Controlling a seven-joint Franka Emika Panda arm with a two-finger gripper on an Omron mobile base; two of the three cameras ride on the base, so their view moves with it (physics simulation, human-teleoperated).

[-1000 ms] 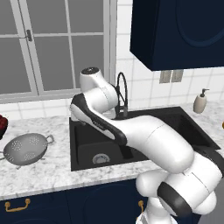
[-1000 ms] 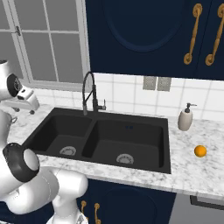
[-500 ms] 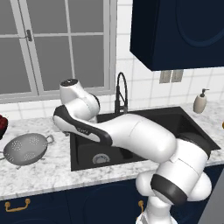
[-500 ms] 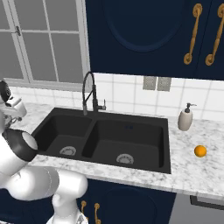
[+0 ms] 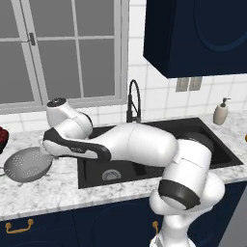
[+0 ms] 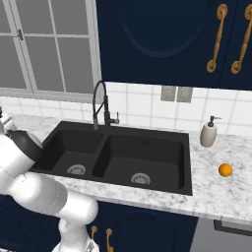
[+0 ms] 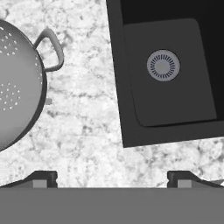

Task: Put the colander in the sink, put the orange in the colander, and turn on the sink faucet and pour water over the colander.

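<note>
The silver-grey colander (image 5: 26, 164) rests on the marble counter left of the black sink (image 5: 96, 170). In the hand view the colander (image 7: 17, 87) lies at the left with one loop handle (image 7: 53, 48) toward the sink, and the sink's left basin and its silver drain (image 7: 162, 65) lie at the right. My gripper (image 7: 112, 178) hangs open over the bare counter between them, fingertips (image 7: 43, 177) far apart and holding nothing. The orange (image 6: 225, 170) lies on the counter right of the sink (image 6: 123, 152). The black gooseneck faucet (image 6: 101, 106) stands behind the divider.
A beige soap dispenser (image 6: 208, 133) stands at the back right of the sink. A dark red bowl (image 5: 2, 137) sits at the far left behind the colander. A window is behind the counter, and blue cabinets hang above right.
The arm has swung left from above the sink's left basin to above the counter beside the colander. The colander and the orange have not moved.
</note>
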